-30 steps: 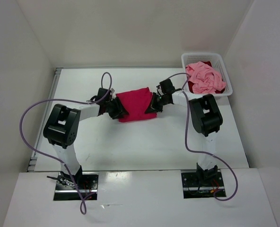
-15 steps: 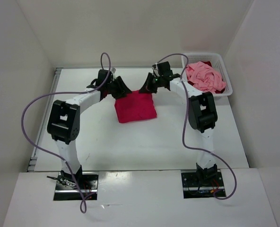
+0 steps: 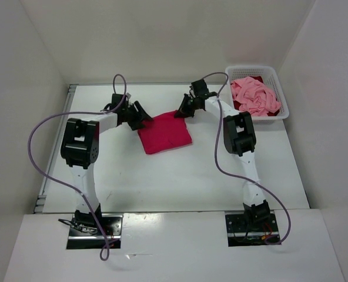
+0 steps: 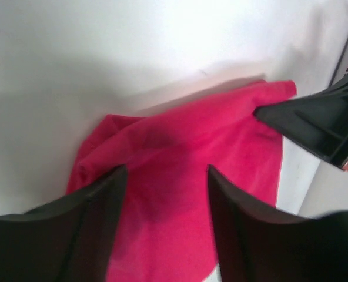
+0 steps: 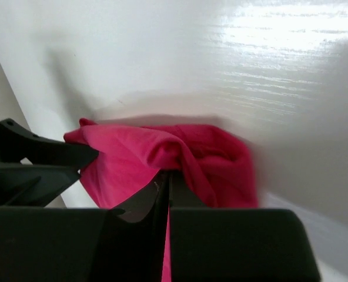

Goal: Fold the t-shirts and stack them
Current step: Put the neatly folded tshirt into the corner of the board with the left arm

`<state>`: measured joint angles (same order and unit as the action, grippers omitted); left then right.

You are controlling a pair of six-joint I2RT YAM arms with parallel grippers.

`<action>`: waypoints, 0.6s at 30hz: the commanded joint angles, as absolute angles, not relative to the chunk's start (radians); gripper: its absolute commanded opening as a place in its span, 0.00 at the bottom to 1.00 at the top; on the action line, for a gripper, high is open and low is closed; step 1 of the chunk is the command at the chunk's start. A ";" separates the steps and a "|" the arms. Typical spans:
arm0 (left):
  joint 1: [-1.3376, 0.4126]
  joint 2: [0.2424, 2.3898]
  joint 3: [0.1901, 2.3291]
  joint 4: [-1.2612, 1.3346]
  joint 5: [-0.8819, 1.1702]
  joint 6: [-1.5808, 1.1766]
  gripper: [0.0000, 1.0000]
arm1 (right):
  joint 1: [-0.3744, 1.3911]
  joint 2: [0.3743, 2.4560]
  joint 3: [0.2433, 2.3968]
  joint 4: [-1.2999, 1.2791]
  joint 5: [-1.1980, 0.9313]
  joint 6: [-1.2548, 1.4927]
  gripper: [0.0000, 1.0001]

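Both arms are stretched forward from their bases and turned inward toward each other. The left arm (image 3: 80,147) is bent at its elbow. The left gripper (image 3: 142,114) is held low, its fingers (image 4: 86,235) spread with a clear gap between them. The right arm (image 3: 238,132) is bent likewise, and the right gripper (image 3: 179,113) is pointed at the left one. Its fingers (image 5: 233,247) are pressed together on a fold of the magenta-red t-shirt (image 5: 133,158). The two grippers are seen near each other but apart.

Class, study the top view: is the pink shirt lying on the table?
No, the pink shirt lies bunched inside the basket.
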<state>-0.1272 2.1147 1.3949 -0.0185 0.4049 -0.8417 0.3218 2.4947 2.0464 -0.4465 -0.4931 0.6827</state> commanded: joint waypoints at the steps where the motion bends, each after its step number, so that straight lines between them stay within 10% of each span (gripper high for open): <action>1: -0.100 2.022 1.348 -0.028 0.399 -0.813 0.69 | 0.314 2.485 2.112 -0.506 -0.454 0.660 0.04; 13: -0.100 1.704 1.072 -0.049 0.249 -0.736 0.79 | 0.314 2.156 1.956 -0.462 -0.566 0.640 0.38; 16: -0.100 1.732 1.020 -0.063 0.258 -0.736 0.71 | 0.314 2.037 1.835 -0.437 -0.552 0.611 0.00; 18: -0.110 1.747 1.005 -0.072 0.258 -0.726 0.65 | 0.314 1.942 1.744 -0.437 -0.529 0.600 0.00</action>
